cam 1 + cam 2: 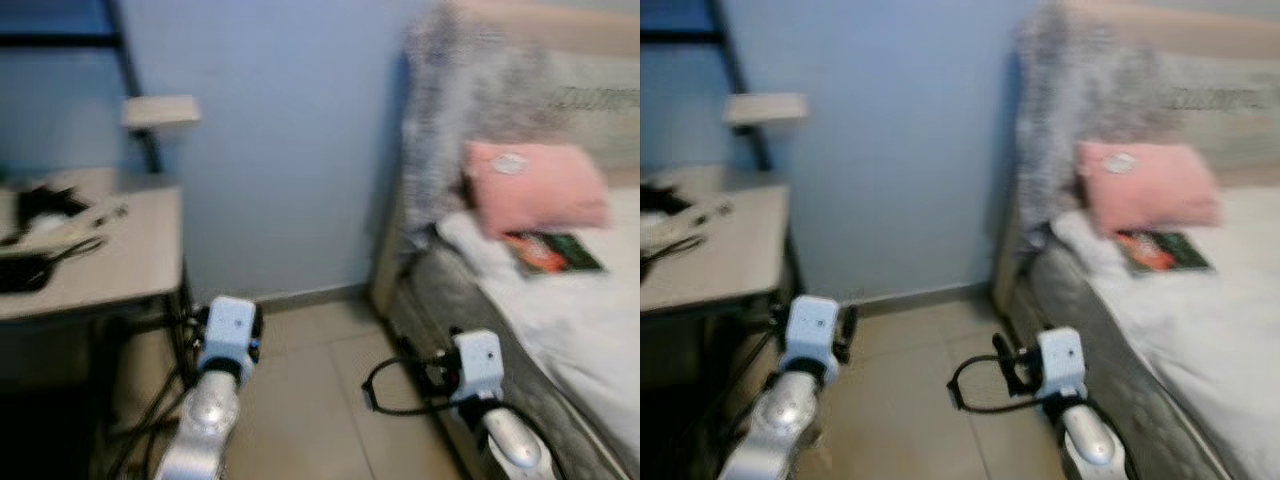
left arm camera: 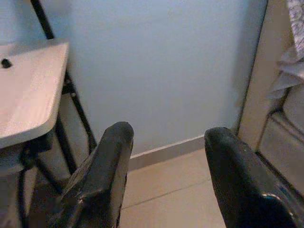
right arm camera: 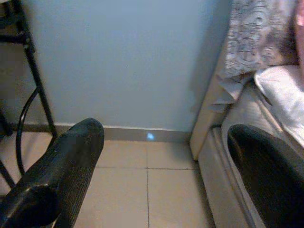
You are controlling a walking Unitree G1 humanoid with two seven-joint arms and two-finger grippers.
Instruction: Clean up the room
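Observation:
A bed (image 1: 560, 330) with a white sheet stands on the right against a blue wall. On it lie a pink pillow (image 1: 535, 187) and a green and orange book (image 1: 552, 251), with a grey patterned blanket (image 1: 470, 90) heaped at the headboard. My left gripper (image 2: 166, 142) is held low over the tiled floor, open, with nothing between its fingers. My right gripper (image 3: 164, 142) is also low beside the bed's edge, open and empty. Both eye views are blurred.
A beige desk (image 1: 110, 260) on the left holds black cables and small items (image 1: 45, 225), with a black frame (image 1: 130, 70) and a small white shelf (image 1: 160, 110) above it. Cables hang under the desk. A tiled floor strip (image 1: 310, 400) runs between desk and bed.

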